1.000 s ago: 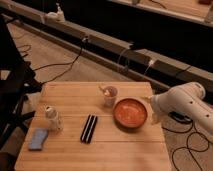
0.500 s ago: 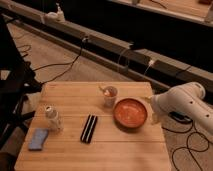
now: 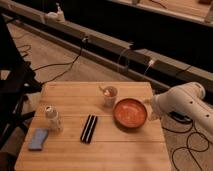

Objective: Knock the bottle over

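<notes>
The bottle (image 3: 51,118) is small and whitish with a round light cap. It stands upright near the left edge of the wooden table (image 3: 100,155). My white arm (image 3: 187,102) reaches in from the right. The gripper (image 3: 149,105) is at the arm's end by the table's right edge, just right of the orange bowl (image 3: 130,114). It is far from the bottle, with the bowl and most of the table's width between them.
A greyish cup with a utensil (image 3: 109,95) stands behind the bowl. A black flat object (image 3: 89,128) lies mid-table. A blue sponge (image 3: 38,139) lies in front of the bottle. A dark chair (image 3: 12,85) stands left of the table; cables (image 3: 192,145) trail on the floor.
</notes>
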Tool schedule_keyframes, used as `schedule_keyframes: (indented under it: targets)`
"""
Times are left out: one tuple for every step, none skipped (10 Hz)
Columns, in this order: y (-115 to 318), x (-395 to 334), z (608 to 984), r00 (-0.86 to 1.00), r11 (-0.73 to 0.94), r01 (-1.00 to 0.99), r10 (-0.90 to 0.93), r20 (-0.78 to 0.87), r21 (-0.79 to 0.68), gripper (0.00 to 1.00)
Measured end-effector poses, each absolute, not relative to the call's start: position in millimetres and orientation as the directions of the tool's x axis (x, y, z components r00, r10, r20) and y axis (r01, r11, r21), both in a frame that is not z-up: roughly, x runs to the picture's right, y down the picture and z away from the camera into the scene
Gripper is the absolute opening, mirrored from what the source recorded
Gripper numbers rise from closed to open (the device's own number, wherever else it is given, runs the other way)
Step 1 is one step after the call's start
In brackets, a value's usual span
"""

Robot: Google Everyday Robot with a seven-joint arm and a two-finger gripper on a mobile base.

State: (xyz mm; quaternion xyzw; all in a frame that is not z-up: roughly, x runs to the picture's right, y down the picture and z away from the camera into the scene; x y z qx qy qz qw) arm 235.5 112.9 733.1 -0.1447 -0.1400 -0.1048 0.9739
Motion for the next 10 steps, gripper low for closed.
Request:
schedule_keyframes:
  targets:
    - [113,235,733,0.939,0.936,0.245,-0.164,0.303,-0.252,0.29]
    - [113,235,733,0.939,0.936,0.245,-0.163,0.303,-0.252,0.19]
    - [113,235,733,0.939,0.935,0.248,-0.167,0.302,-0.253,0.07]
    - [111,235,731,0.938,0.934,0.253,-0.173,0.3,-0.252,0.03]
    - [100,221,723,0.93,0.928,0.285,-0.207,0.305,-0.239,0.0]
    - [96,198,718,0.913,0.915,0.328,-0.243,0.328,-0.235,0.0]
    - [95,177,715,0.897,0.905,0.357,-0.264,0.354,-0.231,0.0]
    - [96,142,713,0.873,0.892,0.39,-0.28,0.4,-0.228,0.0]
    - [99,109,714,0.848,0.879,0.422,-0.295,0.441,-0.223,0.0]
    - [100,79,717,0.825,0.869,0.445,-0.304,0.477,-0.216,0.0]
